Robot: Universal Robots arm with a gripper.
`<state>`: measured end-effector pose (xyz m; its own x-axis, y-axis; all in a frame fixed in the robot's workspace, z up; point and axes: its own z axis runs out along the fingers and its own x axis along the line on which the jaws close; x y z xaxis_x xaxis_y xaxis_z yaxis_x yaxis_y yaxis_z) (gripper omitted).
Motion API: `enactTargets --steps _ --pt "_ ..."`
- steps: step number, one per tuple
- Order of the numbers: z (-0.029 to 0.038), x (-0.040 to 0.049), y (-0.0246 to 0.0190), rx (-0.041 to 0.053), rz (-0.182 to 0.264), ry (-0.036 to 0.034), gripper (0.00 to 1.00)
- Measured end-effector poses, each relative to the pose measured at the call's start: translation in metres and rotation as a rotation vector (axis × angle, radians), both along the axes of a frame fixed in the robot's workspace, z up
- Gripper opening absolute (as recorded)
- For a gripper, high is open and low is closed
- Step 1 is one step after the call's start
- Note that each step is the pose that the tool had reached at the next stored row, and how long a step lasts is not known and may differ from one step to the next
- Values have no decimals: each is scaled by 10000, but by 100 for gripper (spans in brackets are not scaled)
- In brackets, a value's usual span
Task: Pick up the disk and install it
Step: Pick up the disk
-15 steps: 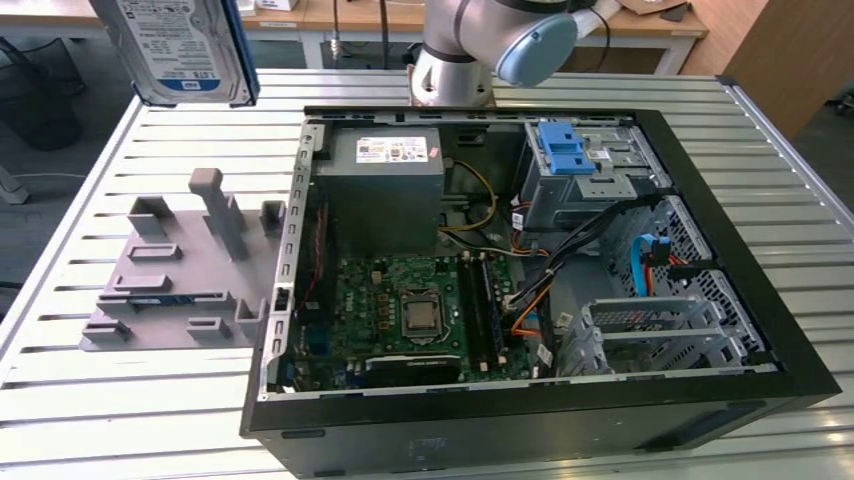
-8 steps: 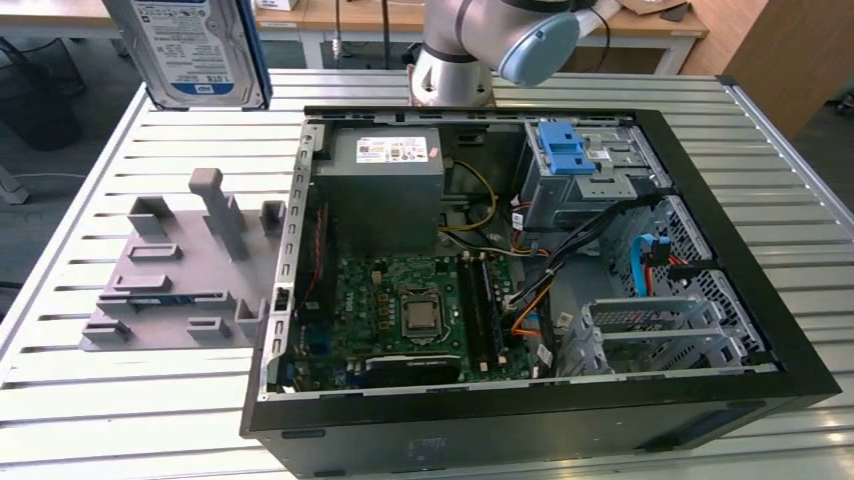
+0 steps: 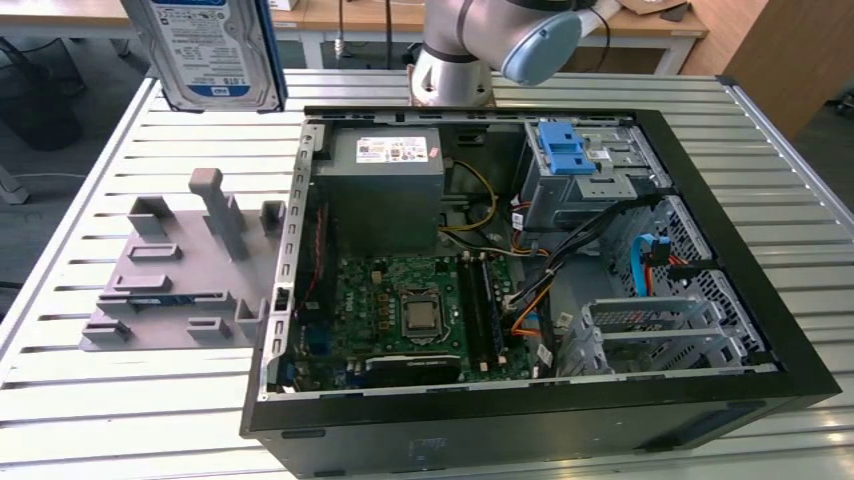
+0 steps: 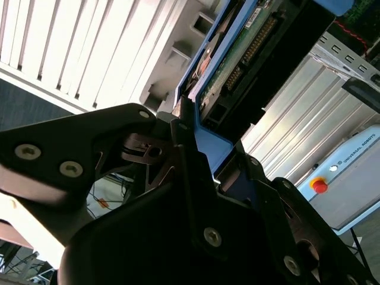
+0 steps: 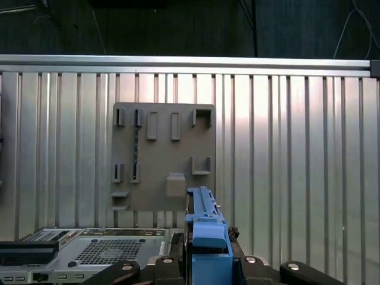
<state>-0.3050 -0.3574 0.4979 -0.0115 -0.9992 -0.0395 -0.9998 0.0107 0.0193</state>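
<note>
Partly closed gripper [image 5: 206,242] on the disk [image 3: 214,45]; held it high over slatted metal table [image 3: 134,420], at the exterior view's left of open computer case [image 3: 534,425]; wooden desks [image 3: 350,12] far behind.

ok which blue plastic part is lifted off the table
The one framing the disk, held aloft; the blue latch sits on the drive cage inside the case.
</note>
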Motion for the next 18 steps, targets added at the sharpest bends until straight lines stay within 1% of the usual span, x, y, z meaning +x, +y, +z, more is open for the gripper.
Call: enactTargets --steps 3,9,14,18 --pt "0 43 -9 -1 1 9 36" --pt "0 51 -15 -1 1 9 36" --pt "0 59 -57 -1 0 9 36" --pt "0 86 -88 -1 0 9 36"
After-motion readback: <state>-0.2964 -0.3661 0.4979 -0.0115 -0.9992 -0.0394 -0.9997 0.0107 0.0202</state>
